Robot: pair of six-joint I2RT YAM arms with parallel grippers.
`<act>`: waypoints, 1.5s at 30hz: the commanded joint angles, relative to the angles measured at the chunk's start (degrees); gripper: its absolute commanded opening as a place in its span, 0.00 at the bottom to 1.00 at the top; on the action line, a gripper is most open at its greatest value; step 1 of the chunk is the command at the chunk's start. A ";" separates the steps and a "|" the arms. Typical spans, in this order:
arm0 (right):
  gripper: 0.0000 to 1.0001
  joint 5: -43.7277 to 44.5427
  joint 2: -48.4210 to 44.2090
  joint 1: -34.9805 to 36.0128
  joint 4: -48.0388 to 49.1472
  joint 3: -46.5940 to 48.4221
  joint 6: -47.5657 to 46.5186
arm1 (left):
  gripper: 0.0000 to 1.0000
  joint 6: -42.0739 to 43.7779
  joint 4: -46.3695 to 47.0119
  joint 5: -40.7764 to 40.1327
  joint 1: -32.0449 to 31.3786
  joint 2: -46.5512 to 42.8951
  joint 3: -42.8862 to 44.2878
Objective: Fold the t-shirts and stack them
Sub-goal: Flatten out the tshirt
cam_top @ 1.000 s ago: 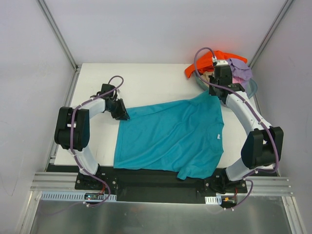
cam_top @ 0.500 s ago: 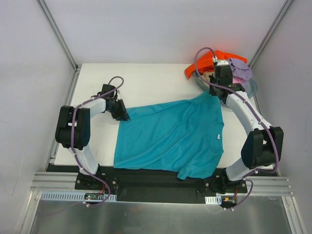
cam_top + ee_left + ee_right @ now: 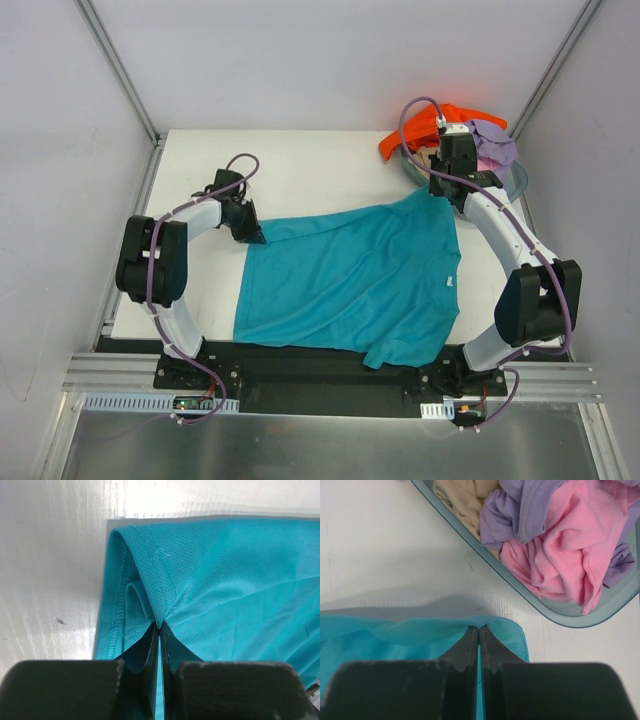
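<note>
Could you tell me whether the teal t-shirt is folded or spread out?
Spread: the teal t-shirt lies flat across the table.

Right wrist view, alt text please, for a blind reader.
The right gripper is shut on the edge of a teal t-shirt on a white table. Beyond, a grey-blue basin holds a pink shirt, a lavender shirt and a beige shirt.

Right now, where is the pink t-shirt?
Right wrist view, upper right: the pink t-shirt lies bunched in the grey-blue basin, against the lavender t-shirt, just beyond the teal t-shirt.
</note>
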 commanded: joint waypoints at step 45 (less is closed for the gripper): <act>0.01 -3.24 -35.95 -0.28 -3.38 27.12 -16.50 | 0.00 2.13 -6.27 -14.43 1.24 -52.87 32.65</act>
